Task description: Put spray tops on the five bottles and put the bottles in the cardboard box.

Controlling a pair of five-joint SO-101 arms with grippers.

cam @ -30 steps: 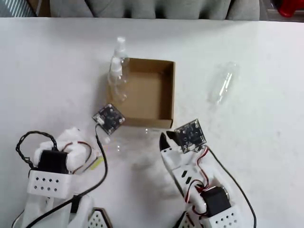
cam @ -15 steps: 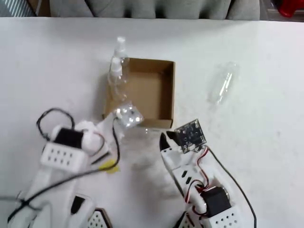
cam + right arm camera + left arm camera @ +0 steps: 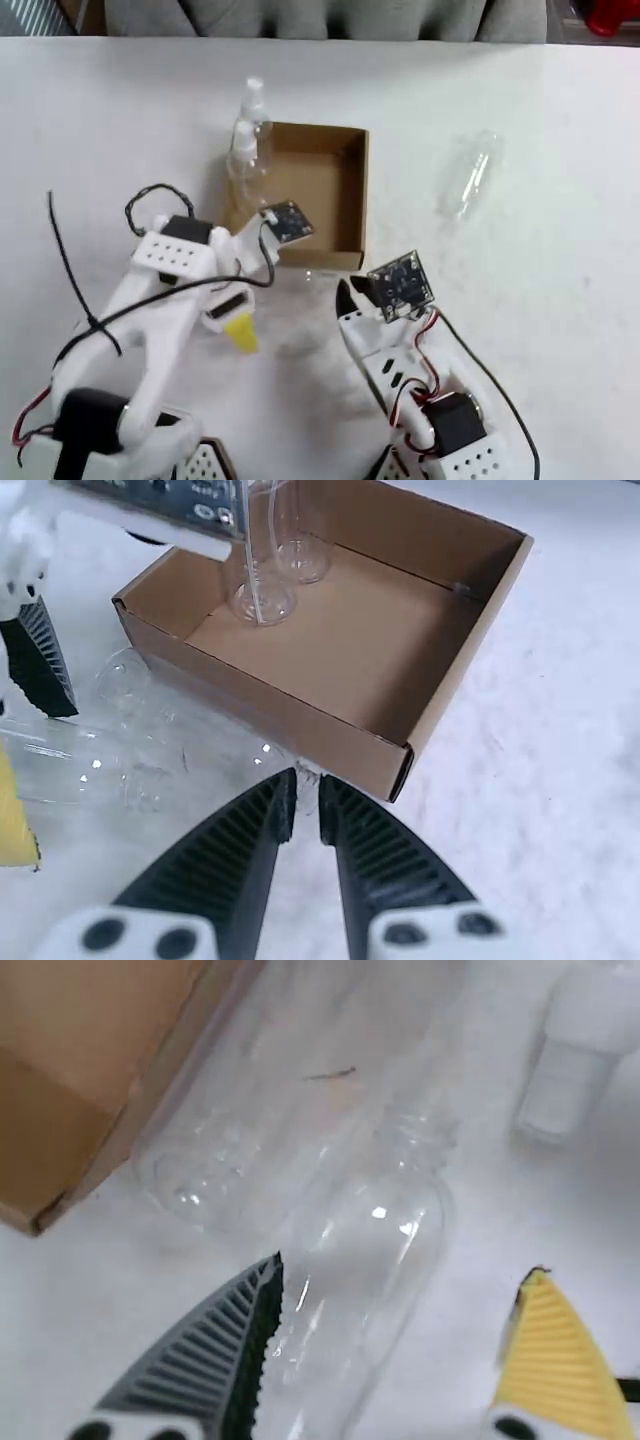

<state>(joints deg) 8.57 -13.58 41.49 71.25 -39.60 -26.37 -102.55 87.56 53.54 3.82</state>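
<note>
Straddling a clear bottle, left pincer is open, grey jaw one side, yellow jaw the other, neither touching yet. The bottle lies flat on the surface with its bare threaded neck pointing away. A second bottle lies just beside it against the cardboard box, and a loose spray top is near the neck. Right pincer is closed on nothing, at the box's front wall. Two topped bottles stand at the box's left side, seemingly inside. Another bare bottle lies well apart. Judgement: thin, light, slick plastic, rolls and dents easily; grip mid-body, gentle squeeze
</note>
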